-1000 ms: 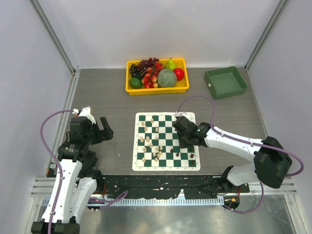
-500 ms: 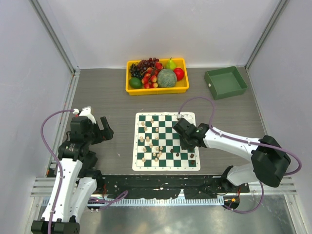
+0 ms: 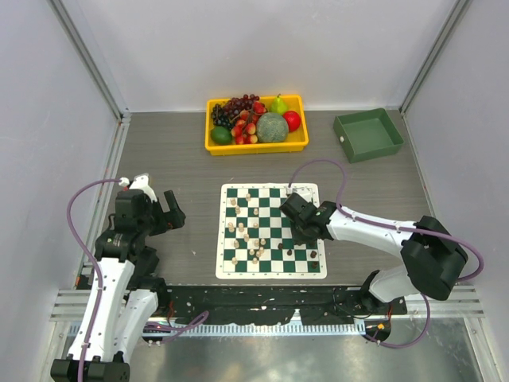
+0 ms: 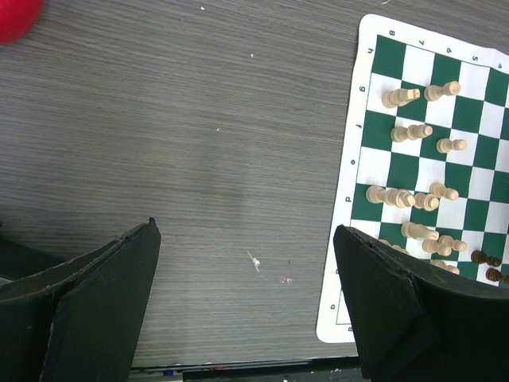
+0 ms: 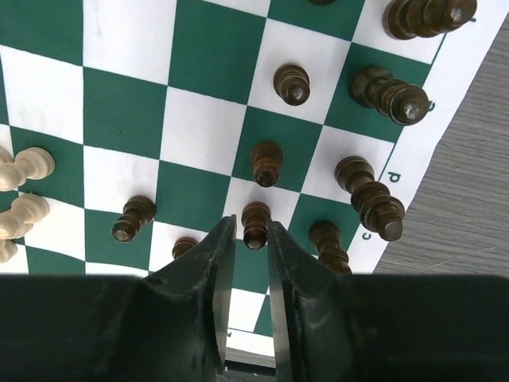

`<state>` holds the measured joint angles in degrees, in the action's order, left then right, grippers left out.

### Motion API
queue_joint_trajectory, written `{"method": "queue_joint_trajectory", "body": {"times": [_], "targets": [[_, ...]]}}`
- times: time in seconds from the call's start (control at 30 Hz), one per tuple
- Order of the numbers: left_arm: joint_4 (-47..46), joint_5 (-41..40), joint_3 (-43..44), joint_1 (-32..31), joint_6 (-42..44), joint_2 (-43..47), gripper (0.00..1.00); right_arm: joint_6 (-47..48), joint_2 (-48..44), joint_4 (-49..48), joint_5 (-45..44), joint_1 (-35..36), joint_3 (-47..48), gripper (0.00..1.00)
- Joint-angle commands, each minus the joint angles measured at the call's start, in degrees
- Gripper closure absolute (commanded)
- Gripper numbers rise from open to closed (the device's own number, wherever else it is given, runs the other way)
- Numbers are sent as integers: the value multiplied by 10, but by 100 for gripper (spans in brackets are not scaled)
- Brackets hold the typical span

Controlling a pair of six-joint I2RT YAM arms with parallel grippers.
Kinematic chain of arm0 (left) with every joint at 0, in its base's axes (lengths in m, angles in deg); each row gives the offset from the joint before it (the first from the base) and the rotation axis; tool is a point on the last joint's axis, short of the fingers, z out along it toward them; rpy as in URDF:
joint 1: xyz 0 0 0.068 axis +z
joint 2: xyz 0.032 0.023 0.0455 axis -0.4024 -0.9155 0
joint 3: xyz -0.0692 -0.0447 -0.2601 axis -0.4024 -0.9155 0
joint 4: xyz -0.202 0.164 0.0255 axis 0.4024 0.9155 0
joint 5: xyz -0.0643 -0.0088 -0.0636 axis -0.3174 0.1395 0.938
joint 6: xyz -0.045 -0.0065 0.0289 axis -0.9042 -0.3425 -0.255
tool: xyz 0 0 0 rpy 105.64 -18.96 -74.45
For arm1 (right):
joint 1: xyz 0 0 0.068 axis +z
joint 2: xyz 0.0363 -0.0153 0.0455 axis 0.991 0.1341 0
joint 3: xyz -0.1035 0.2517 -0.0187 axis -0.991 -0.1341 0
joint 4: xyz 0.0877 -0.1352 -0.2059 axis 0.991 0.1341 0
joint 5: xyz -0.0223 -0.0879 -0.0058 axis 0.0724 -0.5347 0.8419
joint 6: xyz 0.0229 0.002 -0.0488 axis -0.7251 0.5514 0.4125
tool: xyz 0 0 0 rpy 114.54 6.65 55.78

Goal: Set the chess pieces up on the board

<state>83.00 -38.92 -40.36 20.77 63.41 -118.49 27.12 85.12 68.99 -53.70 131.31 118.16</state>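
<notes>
The green-and-white board lies at the table's middle. Light pieces are scattered on its left half, and dark pieces stand along its right side. My right gripper is low over the board's right half. In the right wrist view its jaws are closed to a narrow gap on an upright dark pawn, with several other dark pieces around it. My left gripper is wide open and empty over bare table left of the board. Light pieces show in the left wrist view.
A yellow tray of fruit stands at the back centre. A green bin stands at the back right. A red object shows at the top left corner of the left wrist view. Metal rails run along the near edge.
My right gripper has hardly moved over the board. The left arm has not moved.
</notes>
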Motion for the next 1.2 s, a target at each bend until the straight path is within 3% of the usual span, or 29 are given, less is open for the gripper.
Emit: {"method": "queue_joint_trajectory", "body": {"times": [0.0, 0.17, 0.5, 1.17], "targets": [[-6, 8, 12, 2, -3, -1, 1, 0, 0, -21, 4, 2, 4, 69], [-7, 11, 11, 1, -3, -1, 1, -2, -21, -6, 3, 2, 14, 62], [-7, 14, 10, 1, -3, -1, 1, -34, -124, -43, 46, 13, -32, 61], [-4, 15, 12, 1, -3, -10, 0, -36, -55, -74, 87, 38, -48, 61]]}}
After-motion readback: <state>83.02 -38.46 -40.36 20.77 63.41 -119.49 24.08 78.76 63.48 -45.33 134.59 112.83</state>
